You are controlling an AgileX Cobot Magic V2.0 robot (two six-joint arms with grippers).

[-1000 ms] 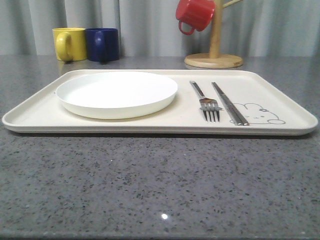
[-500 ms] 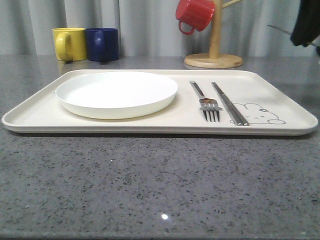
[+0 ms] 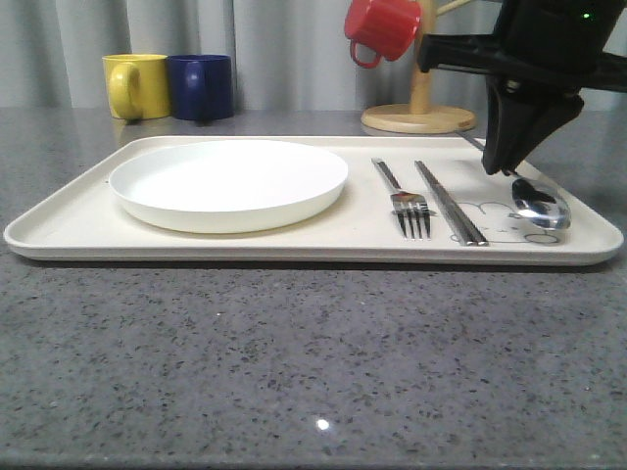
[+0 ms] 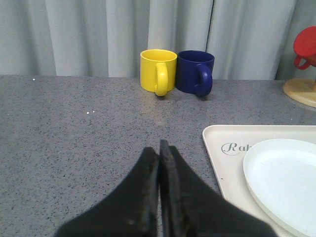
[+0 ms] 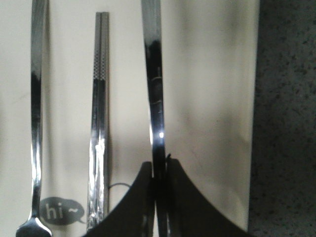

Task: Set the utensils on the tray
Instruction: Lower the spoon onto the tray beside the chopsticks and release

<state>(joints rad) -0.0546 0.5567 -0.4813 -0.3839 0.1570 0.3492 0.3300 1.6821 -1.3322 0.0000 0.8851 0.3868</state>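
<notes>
1. At right end of tray (image 3: 88,230): right gripper (image 3: 505,168) now down over the rabbit drawing, absent a second ago; jaws clamped on spoon (image 3: 541,204) handle.
2. Spoon newly arrived, bowl low over or touching tray beside chopsticks (image 3: 449,201); contact unclear.
3. Fork (image 3: 409,208) and chopsticks unchanged, flat on tray right of plate (image 3: 228,182).
4. Over desk (image 4: 74,128) left of tray: left gripper (image 4: 159,148) idle, jaws closed, empty.
5. Likely last utensil; only release left.

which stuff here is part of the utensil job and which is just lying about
Job:
- shiny silver metal spoon, held in the right gripper
- silver four-tined fork
- straight silver chopsticks
- cream rectangular plastic tray

Lying about:
- round white plate
- yellow mug
- navy mug
- red mug
- wooden mug stand
</notes>
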